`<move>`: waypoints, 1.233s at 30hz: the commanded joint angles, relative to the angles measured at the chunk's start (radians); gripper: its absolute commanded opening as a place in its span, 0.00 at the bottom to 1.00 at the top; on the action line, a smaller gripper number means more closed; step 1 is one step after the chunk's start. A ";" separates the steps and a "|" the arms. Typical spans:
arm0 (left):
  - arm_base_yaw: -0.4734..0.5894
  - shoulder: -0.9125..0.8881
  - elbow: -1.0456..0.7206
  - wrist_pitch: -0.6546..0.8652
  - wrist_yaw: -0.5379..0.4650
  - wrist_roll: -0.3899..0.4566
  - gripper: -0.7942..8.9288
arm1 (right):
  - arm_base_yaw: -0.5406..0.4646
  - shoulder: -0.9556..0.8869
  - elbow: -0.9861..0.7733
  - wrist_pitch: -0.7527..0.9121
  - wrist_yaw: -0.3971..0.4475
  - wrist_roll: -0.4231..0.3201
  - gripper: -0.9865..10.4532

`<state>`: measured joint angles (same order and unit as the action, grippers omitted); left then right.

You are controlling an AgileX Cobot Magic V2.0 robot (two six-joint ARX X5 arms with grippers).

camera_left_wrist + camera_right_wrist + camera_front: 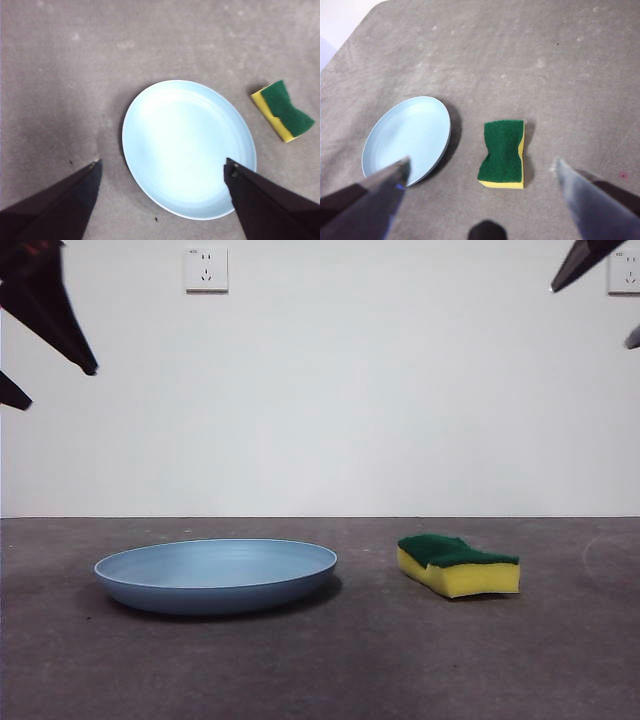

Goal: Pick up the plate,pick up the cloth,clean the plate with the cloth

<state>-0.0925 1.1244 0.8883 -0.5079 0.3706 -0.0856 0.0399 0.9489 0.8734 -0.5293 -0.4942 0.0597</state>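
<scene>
Left tool [160,170] raised high over the plate [187,147], jaws spread wide, gripping nothing. Right tool [480,172] likewise raised, above the cloth [502,152], jaws wide apart and empty. Seen from the front only as dark tips at the top corners.

Light-blue plate [216,575] flat on the grey counter [320,670], left of centre. Cloth [458,565], really a yellow sponge with a green scouring top, lying green side up near the plate's right, not touching it.

White wall behind, with one socket [206,269] high up and another [624,273] at the right edge. No readable writing or brand marks anywhere.
</scene>
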 commanded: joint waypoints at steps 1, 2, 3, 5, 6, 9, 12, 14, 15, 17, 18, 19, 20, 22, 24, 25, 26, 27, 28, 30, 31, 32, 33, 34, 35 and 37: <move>-0.008 0.086 0.072 -0.031 -0.001 0.045 0.50 | 0.002 0.002 0.003 0.009 0.003 -0.005 0.53; -0.014 0.117 0.101 -0.046 -0.003 0.054 0.50 | 0.002 0.002 0.003 0.009 0.003 -0.005 0.53; -0.020 0.150 0.135 -0.069 -0.003 0.064 0.50 | 0.002 0.002 0.003 0.009 0.003 -0.005 0.52; -0.030 0.216 0.197 -0.108 -0.003 0.081 0.50 | 0.002 0.002 0.003 0.009 0.003 -0.005 0.52; -0.035 0.250 0.229 -0.131 -0.006 0.091 0.50 | 0.002 0.002 0.003 0.009 0.003 -0.005 0.52; -0.053 0.343 0.301 -0.163 -0.014 0.108 0.50 | 0.002 0.002 0.003 0.008 0.003 -0.005 0.52; -0.065 0.420 0.341 -0.166 -0.033 0.117 0.50 | 0.002 0.002 0.003 0.008 0.002 -0.005 0.52; -0.066 0.457 0.346 -0.163 -0.033 0.117 0.49 | 0.002 0.002 0.003 0.008 0.002 -0.005 0.52; -0.067 0.480 0.346 -0.158 -0.033 0.117 0.49 | 0.002 0.002 0.003 0.008 0.002 -0.005 0.52; -0.069 0.515 0.346 -0.161 -0.044 0.117 0.49 | 0.002 0.002 0.003 0.008 0.003 -0.005 0.52; -0.071 0.535 0.346 -0.159 -0.058 0.117 0.49 | 0.002 0.002 0.003 0.008 0.003 -0.005 0.52; -0.071 0.553 0.346 -0.159 -0.073 0.117 0.49 | 0.002 0.002 0.003 0.008 0.003 -0.005 0.52; -0.071 0.568 0.346 -0.159 -0.088 0.117 0.49 | 0.002 0.002 0.003 0.008 0.003 -0.005 0.52; -0.073 0.601 0.346 -0.158 -0.100 0.117 0.49 | 0.002 0.002 0.003 0.008 0.003 -0.005 0.52; -0.079 0.630 0.346 -0.158 -0.108 0.117 0.49 | 0.002 0.002 0.003 0.008 0.003 -0.005 0.52; -0.080 0.645 0.346 -0.157 -0.108 0.117 0.49 | 0.002 0.002 0.003 0.008 0.003 -0.005 0.52; -0.081 0.656 0.346 -0.156 -0.108 0.117 0.49 | 0.002 0.002 0.003 0.008 0.003 -0.005 0.52; -0.084 0.670 0.346 -0.151 -0.108 0.117 0.49 | 0.002 0.002 0.003 0.008 0.003 -0.005 0.52; -0.087 0.679 0.346 -0.146 -0.108 0.117 0.49 | 0.002 0.002 0.003 0.008 0.003 -0.005 0.52; -0.093 0.699 0.346 -0.135 -0.108 0.117 0.49 | 0.002 0.002 0.003 0.008 0.003 -0.005 0.52; -0.097 0.706 0.346 -0.131 -0.108 0.116 0.49 | 0.002 0.002 0.003 0.008 0.003 -0.005 0.52; -0.100 0.712 0.346 -0.127 -0.109 0.116 0.49 | 0.002 0.002 0.003 0.008 0.003 -0.005 0.52; -0.105 0.719 0.346 -0.120 -0.110 0.116 0.49 | 0.002 0.002 0.003 0.008 0.003 -0.005 0.52; -0.108 0.723 0.346 -0.115 -0.112 0.116 0.49 | 0.002 0.002 0.003 0.008 0.003 -0.005 0.52; -0.111 0.727 0.346 -0.111 -0.122 0.116 0.49 | 0.002 0.002 0.003 0.008 0.003 -0.005 0.52; -0.117 0.732 0.346 -0.106 -0.152 0.116 0.44 | 0.002 0.002 0.003 0.008 0.003 -0.005 0.52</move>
<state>-0.2066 1.8446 1.2366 -0.6178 0.2192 0.0193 0.0399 0.9489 0.8734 -0.5293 -0.4942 0.0593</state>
